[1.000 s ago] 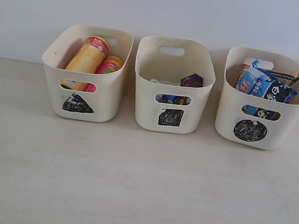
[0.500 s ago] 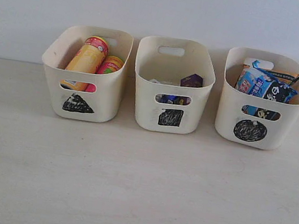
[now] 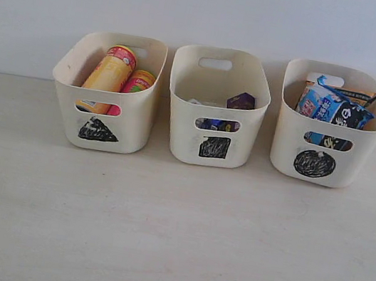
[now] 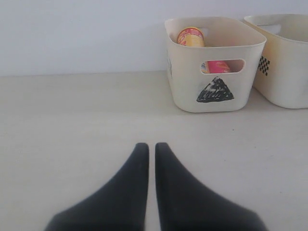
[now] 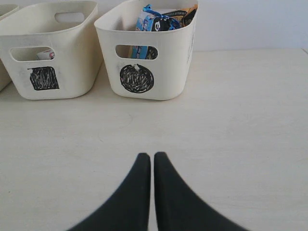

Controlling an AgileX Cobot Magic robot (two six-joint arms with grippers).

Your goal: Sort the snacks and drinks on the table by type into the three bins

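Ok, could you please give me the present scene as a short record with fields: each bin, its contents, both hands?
triangle bin: yellow chip tube and pink chip tube, leaning
square bin: purple carton; white carton barely visible
circle bin: blue-black packet, orange packet behind it
left hand: shut, empty, over the table
right hand: shut, empty, over the table
sorting: every item seen lies inside a bin

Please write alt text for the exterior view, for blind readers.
In a row on a pale table stand a cream triangle bin with two chip tubes, a square bin with small cartons and a circle bin with snack packets.
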